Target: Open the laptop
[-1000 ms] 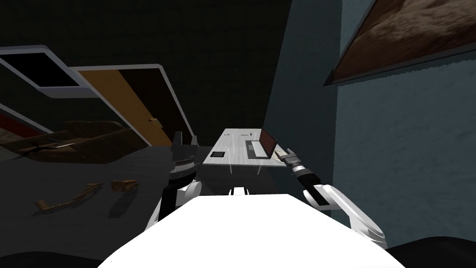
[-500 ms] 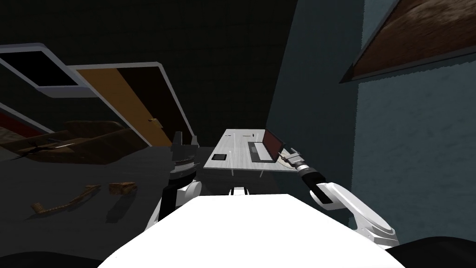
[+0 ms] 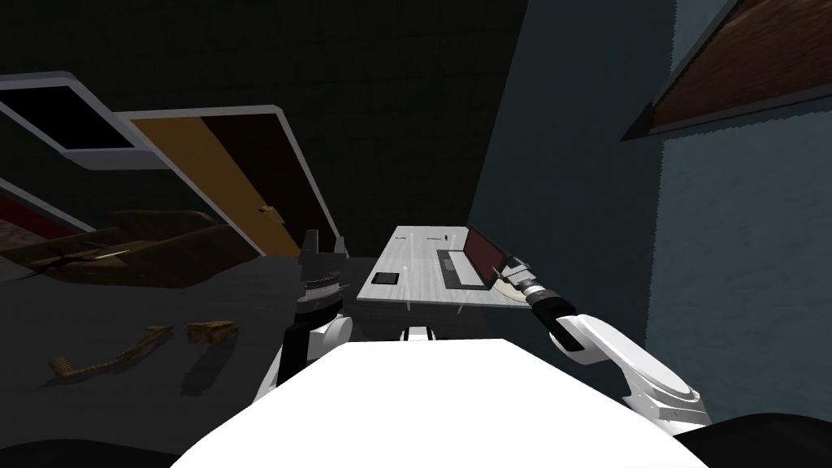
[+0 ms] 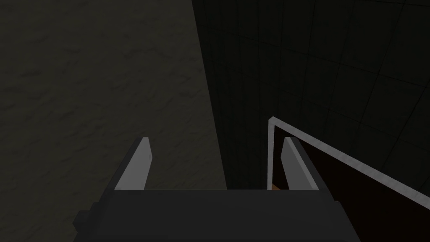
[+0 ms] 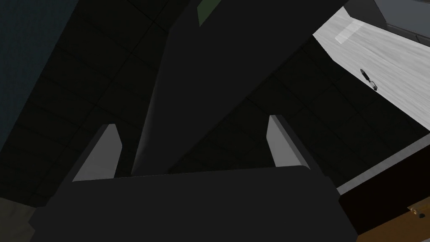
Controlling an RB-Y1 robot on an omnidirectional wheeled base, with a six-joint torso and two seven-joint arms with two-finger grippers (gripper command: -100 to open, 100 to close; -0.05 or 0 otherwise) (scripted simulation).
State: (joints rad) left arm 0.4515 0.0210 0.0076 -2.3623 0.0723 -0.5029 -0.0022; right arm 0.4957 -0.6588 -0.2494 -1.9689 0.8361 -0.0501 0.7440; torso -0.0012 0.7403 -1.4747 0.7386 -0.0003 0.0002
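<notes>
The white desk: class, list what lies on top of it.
An open laptop, a flat black pad and small dark bits at the far end. The desk behind the lid is hidden.

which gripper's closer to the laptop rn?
Right. The right gripper, open, is at the laptop, just behind its screen. The left gripper hangs off the left side of the desk, well apart.
</notes>
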